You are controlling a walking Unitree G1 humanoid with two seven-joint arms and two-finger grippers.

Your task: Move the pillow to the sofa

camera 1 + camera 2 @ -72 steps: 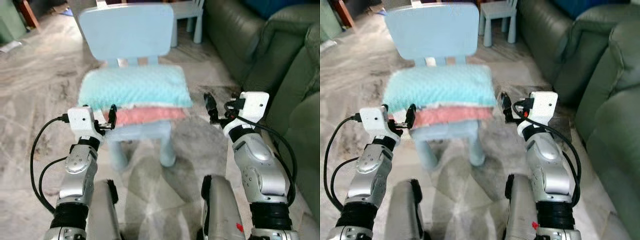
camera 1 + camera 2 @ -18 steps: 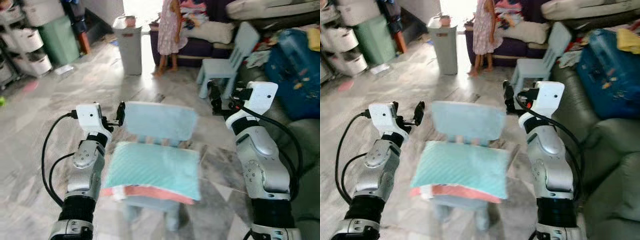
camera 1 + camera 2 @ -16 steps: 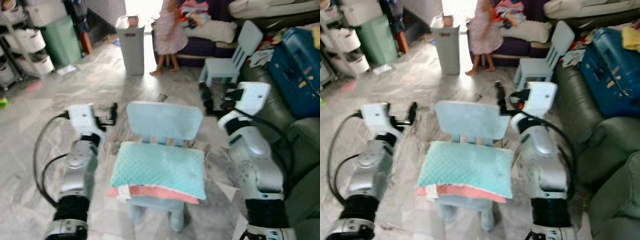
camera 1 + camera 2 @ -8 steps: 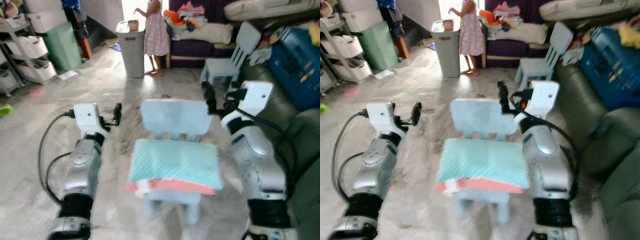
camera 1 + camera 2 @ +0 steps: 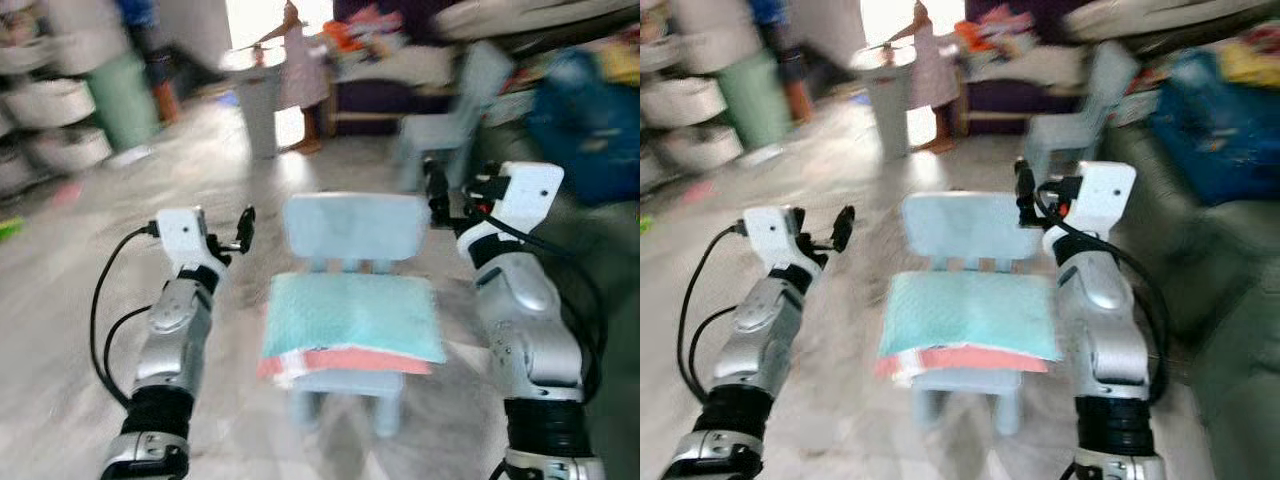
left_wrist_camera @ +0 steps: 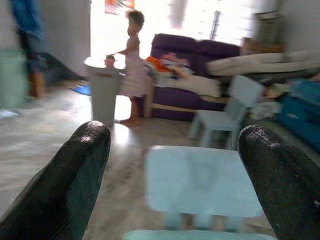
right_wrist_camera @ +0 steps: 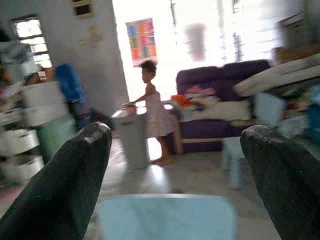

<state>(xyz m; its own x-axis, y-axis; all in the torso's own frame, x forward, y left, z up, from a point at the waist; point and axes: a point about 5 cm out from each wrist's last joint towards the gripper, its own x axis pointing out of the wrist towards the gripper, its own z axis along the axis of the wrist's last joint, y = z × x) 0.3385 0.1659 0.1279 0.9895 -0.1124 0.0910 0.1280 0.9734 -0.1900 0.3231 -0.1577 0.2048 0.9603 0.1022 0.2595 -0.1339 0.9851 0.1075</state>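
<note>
Both claws are empty and spread wide. The left gripper (image 5: 243, 228) is raised beside the left edge of the small blue chair (image 5: 352, 232), and the right gripper (image 5: 437, 192) is up by the chair back's right corner, fingers well apart in both wrist views with nothing between them. Neither touches anything yet.

The pillow (image 5: 352, 317) — teal on top with a pinkish layer under it — lies flat on the chair seat, right between the two arms. The dark green sofa (image 5: 1230, 300) runs along the robot's right side, blurred here.

What changed: a few seconds back the head was bent low and close over the pillow with the claws down at seat level. Now the view has lifted, so the room shows up behind — a grey bin (image 5: 262, 100), a person (image 5: 295, 75) standing next to it, a purple couch (image 6: 200, 82). The pillow itself hasn't budged. My read is that the grab hasn't started; the arms would need to drop and close in from both sides before anything heads sofa-ward.
</note>
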